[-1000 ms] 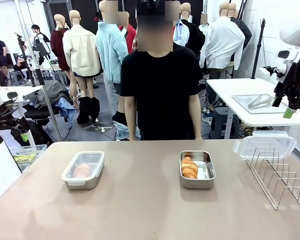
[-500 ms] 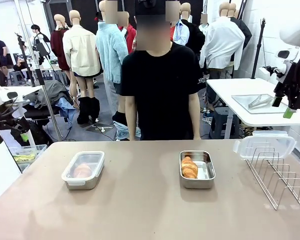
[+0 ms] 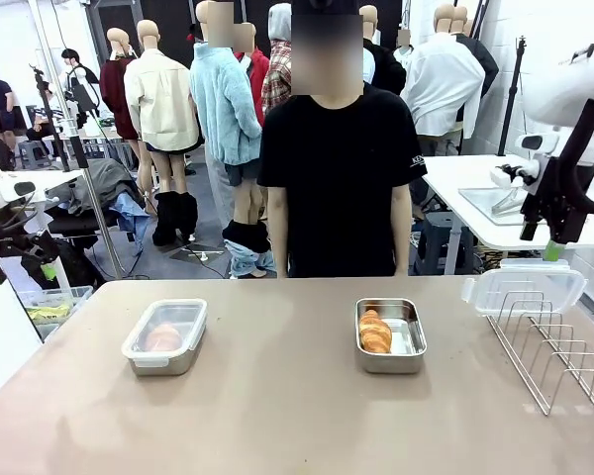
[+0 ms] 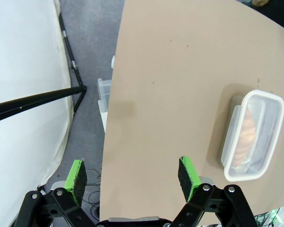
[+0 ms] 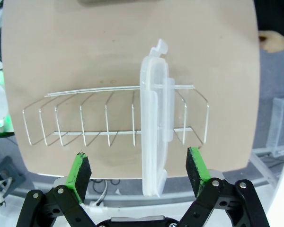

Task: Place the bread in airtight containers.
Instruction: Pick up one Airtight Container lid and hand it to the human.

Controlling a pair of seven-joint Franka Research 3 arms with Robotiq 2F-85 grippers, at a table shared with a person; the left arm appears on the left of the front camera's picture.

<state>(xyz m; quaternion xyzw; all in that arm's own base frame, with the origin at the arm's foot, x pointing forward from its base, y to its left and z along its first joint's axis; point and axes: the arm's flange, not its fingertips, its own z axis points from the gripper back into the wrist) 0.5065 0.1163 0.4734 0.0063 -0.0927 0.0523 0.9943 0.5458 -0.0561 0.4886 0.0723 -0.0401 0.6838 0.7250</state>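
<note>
Two steel airtight containers sit on the table. The left container (image 3: pixel 164 336) has its clear lid clipped on, and a bread roll (image 3: pixel 162 338) shows through it. The right container (image 3: pixel 390 334) is uncovered, with a golden bread roll (image 3: pixel 374 332) in its left half. Its clear lid (image 3: pixel 525 289) rests on the wire rack. My right gripper (image 3: pixel 553 247) hangs open above that lid (image 5: pixel 155 127), and its fingers (image 5: pixel 198 171) straddle it from well above. My left gripper (image 4: pixel 132 177) is open high over the table's left edge, away from the lidded container (image 4: pixel 253 135).
The wire rack (image 3: pixel 552 346) stands at the table's right end. A person in a black shirt (image 3: pixel 332 168) stands at the far side, hands down. A white side table with a tray and tongs (image 3: pixel 495 203) is behind the right arm.
My right arm has swung left and down, closer over the rack and lid. The person has shifted slightly to the right. Containers and bread have not moved.
</note>
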